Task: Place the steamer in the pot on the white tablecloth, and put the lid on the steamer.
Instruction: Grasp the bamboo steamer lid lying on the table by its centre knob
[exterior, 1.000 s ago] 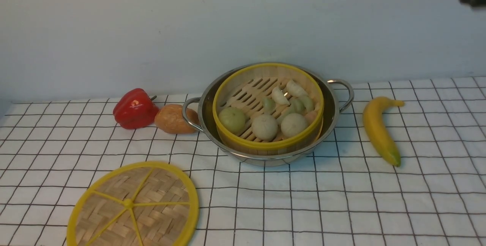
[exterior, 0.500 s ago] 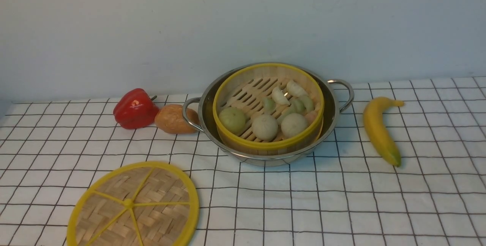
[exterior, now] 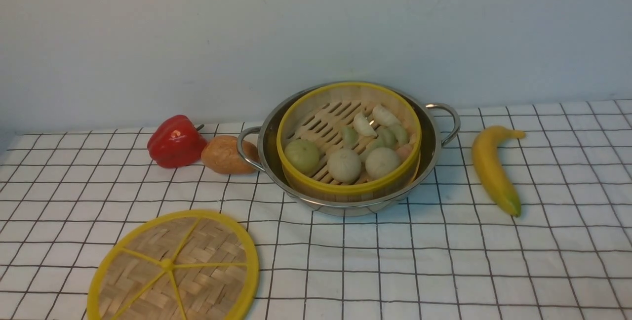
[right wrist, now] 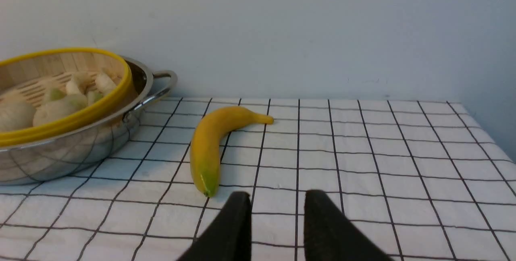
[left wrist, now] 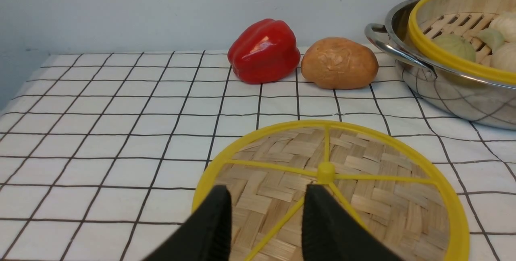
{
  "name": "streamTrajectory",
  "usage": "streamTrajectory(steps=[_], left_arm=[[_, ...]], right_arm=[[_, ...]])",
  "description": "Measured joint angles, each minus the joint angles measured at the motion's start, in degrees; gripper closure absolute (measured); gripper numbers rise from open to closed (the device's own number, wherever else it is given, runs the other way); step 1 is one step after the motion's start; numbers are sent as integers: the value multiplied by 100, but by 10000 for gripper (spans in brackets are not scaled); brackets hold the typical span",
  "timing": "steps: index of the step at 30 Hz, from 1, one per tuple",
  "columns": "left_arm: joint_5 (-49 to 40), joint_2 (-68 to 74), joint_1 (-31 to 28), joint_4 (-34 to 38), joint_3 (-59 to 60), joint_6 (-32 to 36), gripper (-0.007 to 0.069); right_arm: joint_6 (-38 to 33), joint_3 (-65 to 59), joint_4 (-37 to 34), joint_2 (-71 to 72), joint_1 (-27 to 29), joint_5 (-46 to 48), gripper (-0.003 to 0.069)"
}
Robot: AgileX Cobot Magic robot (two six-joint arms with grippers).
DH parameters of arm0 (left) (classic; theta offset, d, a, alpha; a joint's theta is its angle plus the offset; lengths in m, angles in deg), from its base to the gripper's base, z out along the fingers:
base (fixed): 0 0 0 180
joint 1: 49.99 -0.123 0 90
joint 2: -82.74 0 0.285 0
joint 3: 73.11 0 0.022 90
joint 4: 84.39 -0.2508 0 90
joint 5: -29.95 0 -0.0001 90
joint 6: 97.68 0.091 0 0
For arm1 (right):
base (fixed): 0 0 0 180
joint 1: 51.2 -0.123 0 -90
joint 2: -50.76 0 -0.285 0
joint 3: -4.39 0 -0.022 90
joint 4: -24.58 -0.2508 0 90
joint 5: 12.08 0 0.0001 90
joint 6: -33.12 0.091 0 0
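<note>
Status: the steamer (exterior: 345, 188) sits inside the pot (exterior: 430, 148) on the white tablecloth (exterior: 444, 260). Its yellow rim stands proud of the pot's rim, with buns and dumplings (exterior: 344, 164) inside. First half looks done to us. The lid (exterior: 197, 260) lies flat on the cloth, in front of the pot and off to its left, well apart from it.

Left gripper (left wrist: 267, 196): fingers a modest gap apart and empty, held in the air short of the lid. The tips don't touch the weave. Right gripper (right wrist: 278, 198): fingers likewise apart with nothing between them, well above the cloth right of the pot. The banana (exterior: 491, 169) lies on that side too.

Risks as we see them:
- The lid is flat on the cloth with no raised edge to pinch. Fingers can skid off the rim, or snag the cloth and drag it, which shifts the pot.
- The gap looks narrow for a rim grab. A hold on a spoke or the hub may be weak, so the lid swings or drops.
- Held by one edge, the lid hangs tilted. It then lands cocked on the steamer's rim or knocks the taller buns.
- The red pepper (exterior: 175, 141) and brown roll (exterior: 227, 154) sit left of the pot, the roll right by its left handle. A low carry clips them.
- An off-centre push can tip the steamer in the pot.
</note>
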Motion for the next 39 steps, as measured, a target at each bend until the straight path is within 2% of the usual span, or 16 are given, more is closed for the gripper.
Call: streamTrajectory(steps=[31, 34, 39], left_arm=[[39, 0, 0, -110, 0, 31, 382], [467, 0, 0, -176, 0, 52, 382], [1518, 0, 0, 421, 0, -447, 382]], right_arm=[[4, -319, -109, 5, 0, -254, 419], [4, -319, -109, 5, 0, -254, 419], [4, -319, -109, 5, 0, -254, 419]])
